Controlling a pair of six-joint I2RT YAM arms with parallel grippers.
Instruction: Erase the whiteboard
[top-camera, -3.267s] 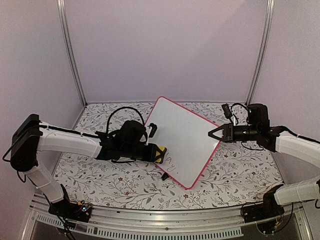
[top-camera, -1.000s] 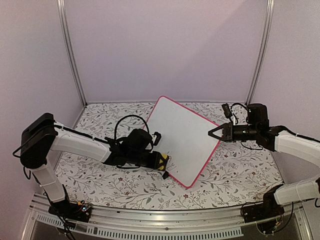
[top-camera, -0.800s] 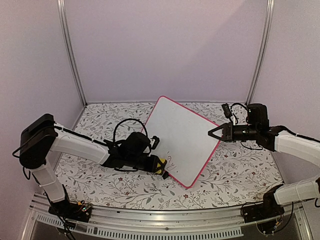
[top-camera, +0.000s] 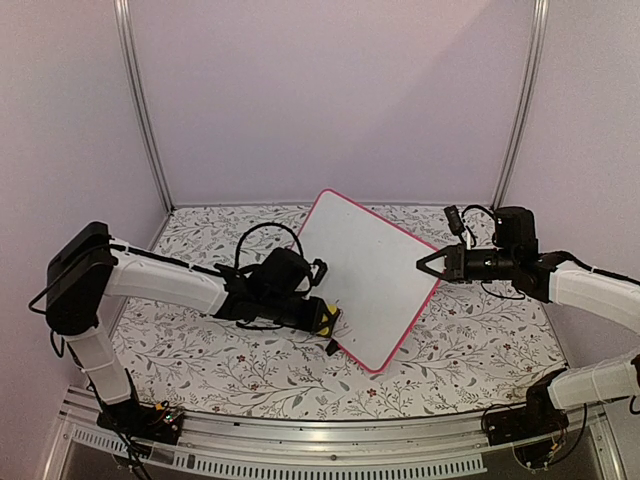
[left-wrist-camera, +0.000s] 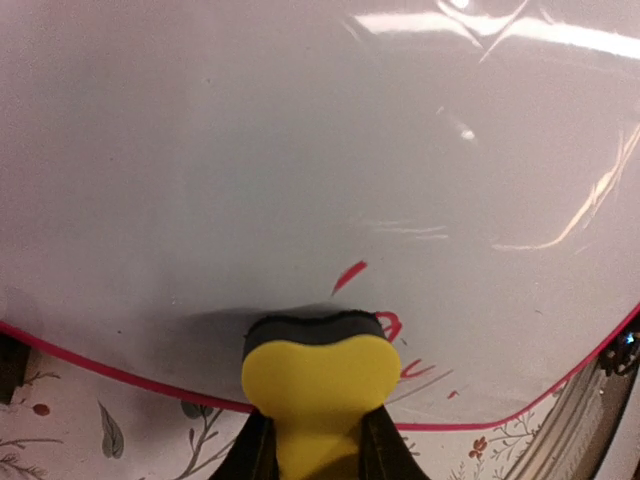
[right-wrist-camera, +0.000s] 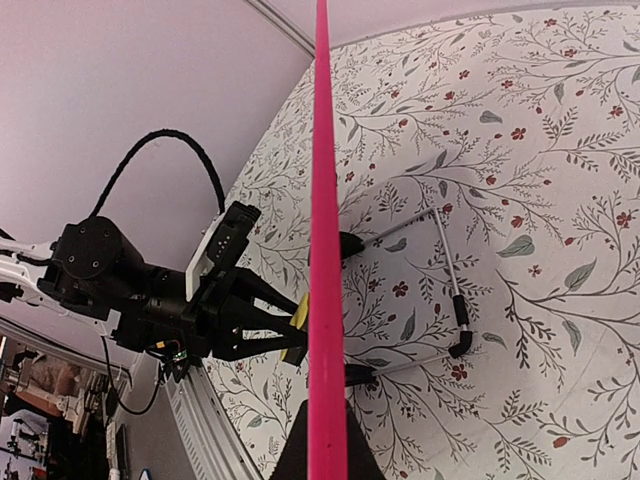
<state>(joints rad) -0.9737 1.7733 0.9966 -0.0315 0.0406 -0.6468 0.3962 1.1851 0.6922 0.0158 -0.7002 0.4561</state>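
Where the eraser (left-wrist-camera: 318, 372) meets the whiteboard (left-wrist-camera: 250, 150), its frame runs close.

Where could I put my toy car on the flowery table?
There is bare table in front of the left arm, and between the whiteboard and the right arm's base. It is crowded where the left hand holds the yellow eraser on the board.

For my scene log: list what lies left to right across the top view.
left arm → eraser at the board's left edge → whiteboard → right gripper on its right edge → right arm
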